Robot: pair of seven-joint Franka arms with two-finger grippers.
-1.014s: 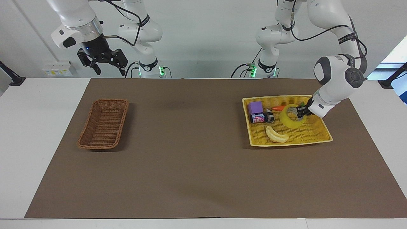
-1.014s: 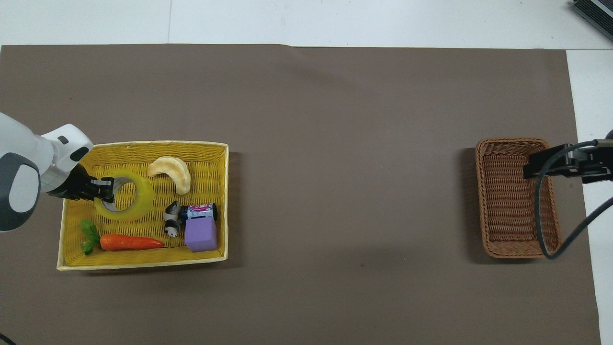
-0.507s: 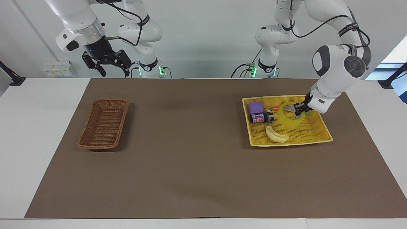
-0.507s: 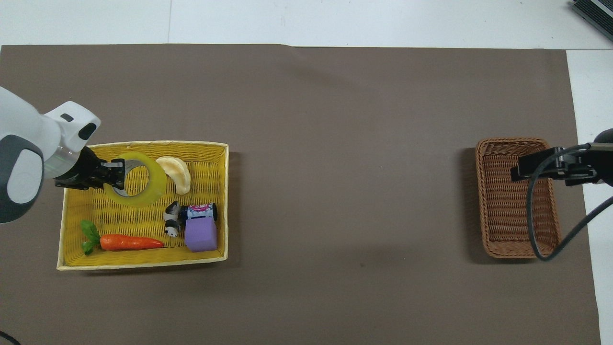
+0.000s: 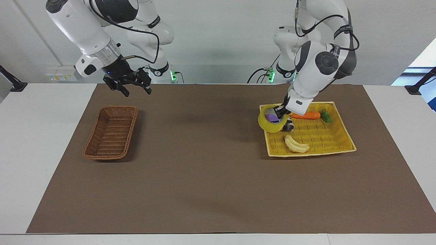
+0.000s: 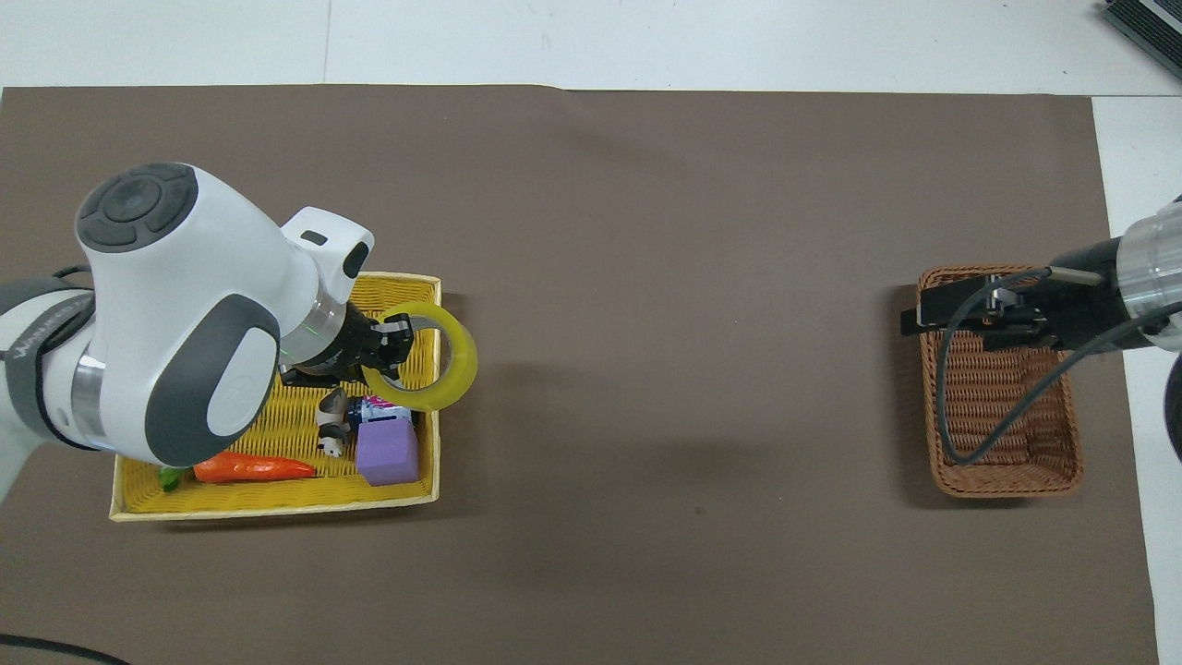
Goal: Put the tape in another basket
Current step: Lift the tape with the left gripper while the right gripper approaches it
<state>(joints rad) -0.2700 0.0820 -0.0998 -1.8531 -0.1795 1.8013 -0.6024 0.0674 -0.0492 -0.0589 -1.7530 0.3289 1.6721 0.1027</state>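
Observation:
The tape (image 5: pixel 264 124), a translucent yellow roll, hangs from my left gripper (image 5: pixel 281 111), which is shut on its rim. It is lifted over the edge of the yellow tray (image 5: pixel 323 136) toward the right arm's end. In the overhead view the tape (image 6: pixel 465 362) sticks out past the left gripper (image 6: pixel 395 340) over the tray's rim (image 6: pixel 277 505). The brown wicker basket (image 5: pixel 110 134) sits empty at the right arm's end of the mat. My right gripper (image 5: pixel 135 89) is open, up in the air beside the basket (image 6: pixel 1007 434).
In the yellow tray lie a pale banana (image 5: pixel 296 144), a carrot (image 5: pixel 306 115), a purple block (image 6: pixel 386 453), a small can (image 6: pixel 383 406) and a panda toy (image 6: pixel 330 430). The brown mat (image 5: pixel 204 153) lies between tray and basket.
My left gripper has lifted the tape and carried it across the yellow tray toward the right arm's end. My right gripper has moved lower and toward the middle of the table.

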